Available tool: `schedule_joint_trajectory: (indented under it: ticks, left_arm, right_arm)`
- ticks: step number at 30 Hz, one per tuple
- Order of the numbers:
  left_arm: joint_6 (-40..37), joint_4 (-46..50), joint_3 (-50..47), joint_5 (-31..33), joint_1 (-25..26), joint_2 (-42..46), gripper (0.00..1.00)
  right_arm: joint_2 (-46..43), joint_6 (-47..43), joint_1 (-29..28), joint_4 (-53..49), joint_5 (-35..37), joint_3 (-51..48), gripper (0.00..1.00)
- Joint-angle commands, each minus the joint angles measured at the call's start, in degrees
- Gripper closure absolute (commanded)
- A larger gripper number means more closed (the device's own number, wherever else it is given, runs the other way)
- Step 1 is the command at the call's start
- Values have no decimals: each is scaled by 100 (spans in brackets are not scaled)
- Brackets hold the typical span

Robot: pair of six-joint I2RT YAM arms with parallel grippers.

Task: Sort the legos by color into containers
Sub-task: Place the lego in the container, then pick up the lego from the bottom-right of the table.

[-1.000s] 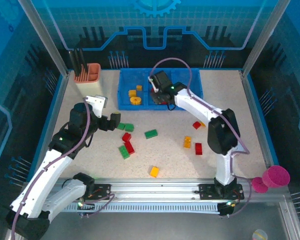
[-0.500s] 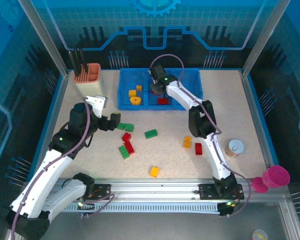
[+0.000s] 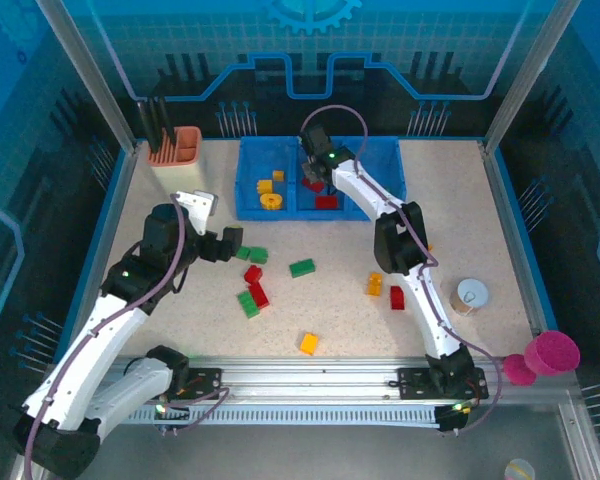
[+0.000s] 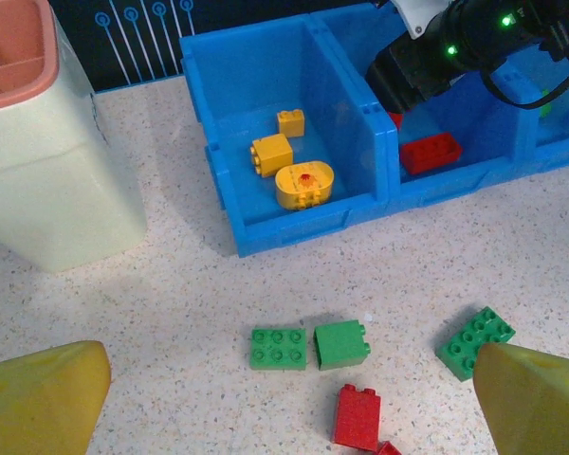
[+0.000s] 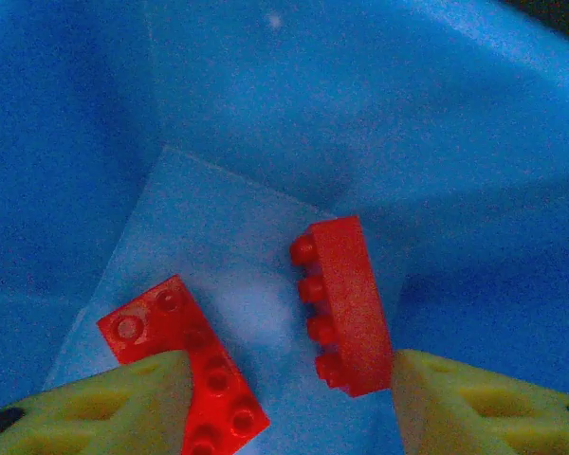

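Note:
The blue tray [image 3: 385, 168] stands at the back. My right gripper [image 3: 313, 172] hangs open inside its middle compartment. Below the open right gripper [image 5: 284, 384], a red brick on its side [image 5: 349, 303] and a flat red brick [image 5: 182, 358] lie on the floor. The left compartment holds yellow pieces [image 4: 271, 154] and a round one [image 4: 303, 185]. My left gripper [image 3: 227, 243] is open above the table, and two green bricks [image 4: 278, 348] [image 4: 341, 343] lie ahead of its fingers [image 4: 38, 403]. A red brick [image 4: 357, 417] lies nearer to them. Loose bricks lie mid-table: green [image 3: 302, 267], red [image 3: 397, 297], orange [image 3: 308, 343].
A tall beige holder with an orange cup [image 3: 175, 150] stands left of the tray, close to my left arm. A round tin [image 3: 470, 296] sits on the table's right side. A pink cup [image 3: 552, 352] stands beyond the front right edge.
My right arm has folded its elbow leftward, uncovering the round tin, and its gripper has shifted slightly deeper into the middle compartment. A red brick now lies at that compartment's front. My left arm barely moved.

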State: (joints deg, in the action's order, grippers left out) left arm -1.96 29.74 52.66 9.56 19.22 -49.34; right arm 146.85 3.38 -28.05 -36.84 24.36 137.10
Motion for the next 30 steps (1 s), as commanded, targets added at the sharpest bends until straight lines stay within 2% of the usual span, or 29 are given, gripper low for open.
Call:
schedule_joint_trajectory:
  ticks: [1,4,7,11,18,24,30]
  left_arm:
    - [-103,67,172,-20,-52,-95,1]
    - [-87,68,174,-68,-55,-167,1]
    - [-120,17,126,-64,-58,-198,1]
    - [-336,-51,168,176,-58,-252,1]
    - [-341,-84,187,67,-59,-308,1]
    - [-306,-38,201,-24,-50,-409,1]
    - [-253,-125,122,-170,-52,-546,1]
  right_arm:
    - [-751,-80,-23,89,-150,-438,41]
    - [-1323,-269,-136,74,-133,-1000,39]
    - [-2302,-40,-133,146,-377,-2031,39]
    - [-3473,494,-6,223,-855,-3657,38]
    - [-5179,1470,142,-336,-791,-5883,38]
    - [-6454,2431,147,-1059,-538,-7285,38]
    - [-7313,3482,169,-1296,-915,-8609,37]
